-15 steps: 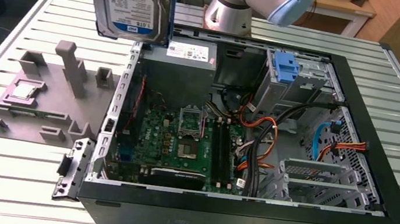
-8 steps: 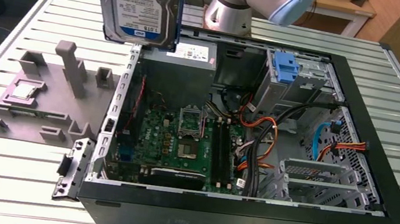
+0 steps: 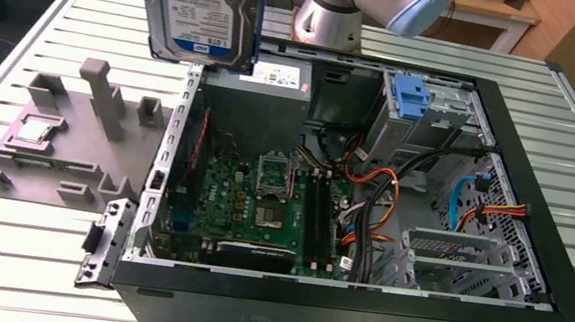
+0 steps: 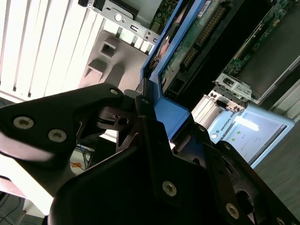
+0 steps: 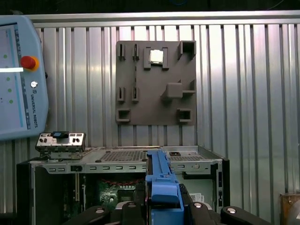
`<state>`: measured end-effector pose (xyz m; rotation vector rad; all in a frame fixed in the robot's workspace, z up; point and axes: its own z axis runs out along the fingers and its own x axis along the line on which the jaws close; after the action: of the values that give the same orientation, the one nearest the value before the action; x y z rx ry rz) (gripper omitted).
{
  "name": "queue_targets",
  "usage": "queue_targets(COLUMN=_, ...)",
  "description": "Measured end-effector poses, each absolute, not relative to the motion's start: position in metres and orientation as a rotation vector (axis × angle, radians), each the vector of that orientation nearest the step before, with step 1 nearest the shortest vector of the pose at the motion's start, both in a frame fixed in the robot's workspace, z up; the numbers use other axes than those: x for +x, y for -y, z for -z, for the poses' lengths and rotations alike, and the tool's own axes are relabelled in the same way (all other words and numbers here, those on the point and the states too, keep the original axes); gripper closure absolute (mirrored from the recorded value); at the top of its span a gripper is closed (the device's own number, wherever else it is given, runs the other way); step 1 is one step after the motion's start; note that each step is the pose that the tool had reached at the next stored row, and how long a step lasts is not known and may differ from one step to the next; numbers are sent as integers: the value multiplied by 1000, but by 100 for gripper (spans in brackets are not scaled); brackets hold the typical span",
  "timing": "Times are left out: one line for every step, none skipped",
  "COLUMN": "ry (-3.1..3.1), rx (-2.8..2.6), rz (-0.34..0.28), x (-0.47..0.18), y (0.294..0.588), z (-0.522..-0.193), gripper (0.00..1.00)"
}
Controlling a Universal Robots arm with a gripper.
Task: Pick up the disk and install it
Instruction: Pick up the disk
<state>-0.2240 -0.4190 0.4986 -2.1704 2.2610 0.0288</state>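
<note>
The disk is held upright above the open computer case, at the exterior view's left, clamped edgewise in the pincer. It is judged rigid, fairly heavy and shock-sensitive, and best gripped near its blue rails.

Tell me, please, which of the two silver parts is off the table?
The disk, the large labelled one clamped upright in the hand; the small square chip lies on the grey holder.

The flat rectangular silver disk carries a white-and-blue printed label, part of it legible. A light blue teach pendant bears a vertical line of lettering.
</note>
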Motion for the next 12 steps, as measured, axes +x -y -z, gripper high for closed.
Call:
queue_targets(ry=-2261, rx=-2170, rz=-29, x=-224, y=419, z=-499, gripper=63)
queue_targets(ry=-2261, rx=-2170, rz=-29, x=-223, y=419, z=-499, gripper=63)
queue_targets(ry=-2261, rx=-2170, rz=-29, x=-223, y=419, z=-499, gripper=63)
queue_targets(ry=-2261, rx=-2170, rz=-29, x=-222, y=419, z=-499, gripper=63)
queue_targets(ry=-2261, rx=-2170, rz=-29, x=-222, y=419, z=-499, gripper=63)
queue_targets(ry=-2261, rx=-2170, rz=-29, x=-222, y=419, z=-499, gripper=63)
queue_targets(ry=-2261, rx=-2170, rz=-29, x=-221, y=419, z=-499, gripper=63)
queue_targets(ry=-2261, rx=-2170, rz=-29, x=-221, y=419, z=-499, gripper=63)
queue_targets(ry=-2261, rx=-2170, rz=-29, x=-219, y=419, z=-499, gripper=63)
queue_targets(ry=-2261, rx=-2170, rz=-29, x=-217, y=419, z=-499, gripper=63)
queue_targets(ry=-2261, rx=-2170, rz=-29, x=-217, y=419, z=-499, gripper=63)
queue_targets(ry=-2261, rx=-2170, rz=-29, x=-217, y=419, z=-499, gripper=63)
